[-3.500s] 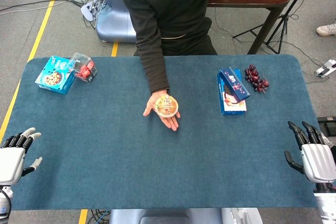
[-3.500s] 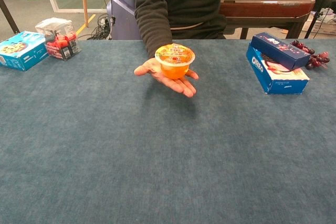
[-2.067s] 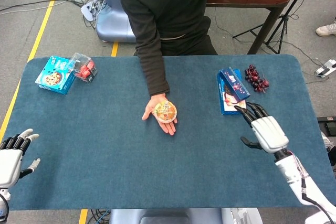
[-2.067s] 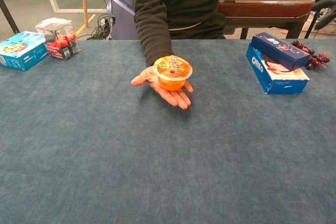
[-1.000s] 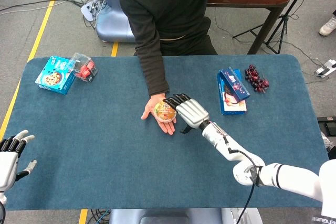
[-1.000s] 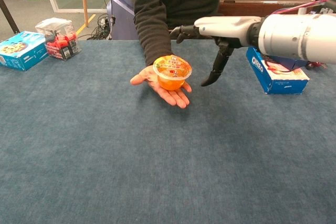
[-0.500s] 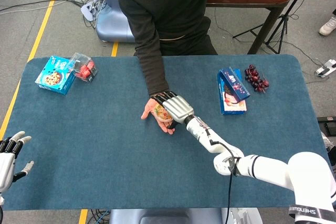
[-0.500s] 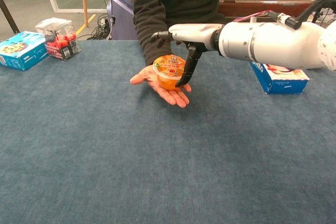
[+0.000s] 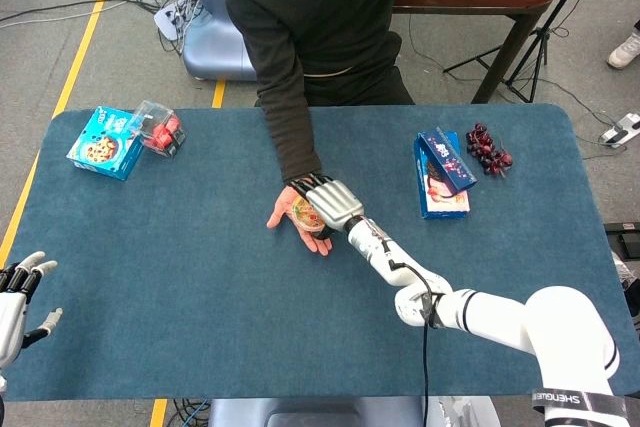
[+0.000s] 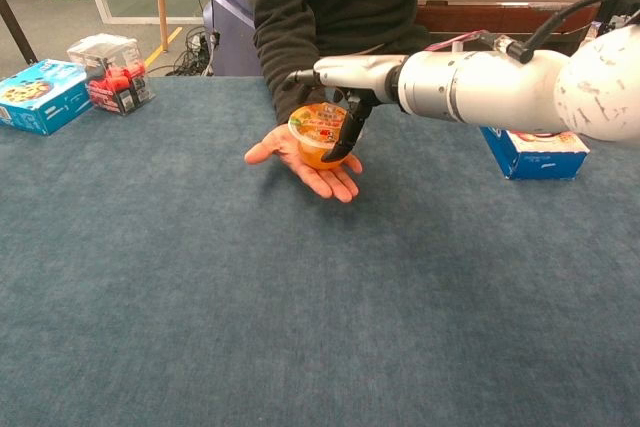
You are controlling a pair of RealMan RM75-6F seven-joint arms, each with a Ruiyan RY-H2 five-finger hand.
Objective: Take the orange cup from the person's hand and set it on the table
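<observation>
The orange cup (image 10: 314, 133) with a printed foil lid sits on the person's upturned palm (image 10: 297, 164) over the middle of the blue table. My right hand (image 10: 349, 76) reaches over it from the right. The fingers are stretched out above the cup's far side and the thumb hangs down against the cup's right side. From the head view the right hand (image 9: 333, 204) hides only part of the cup (image 9: 303, 215); most of its lid shows above the palm (image 9: 281, 213). My left hand (image 9: 16, 297) hovers at the table's near left corner, fingers spread, holding nothing.
A blue cookie box (image 9: 105, 142) and a clear box of red items (image 9: 157, 129) lie at the far left. Two blue Oreo boxes (image 9: 442, 175) and dark grapes (image 9: 487, 150) are at the far right. The person stands at the far edge.
My right hand has slid further left over the cup, its thumb now against the cup's side. The person's hand and cup stay almost still. The left hand has barely moved.
</observation>
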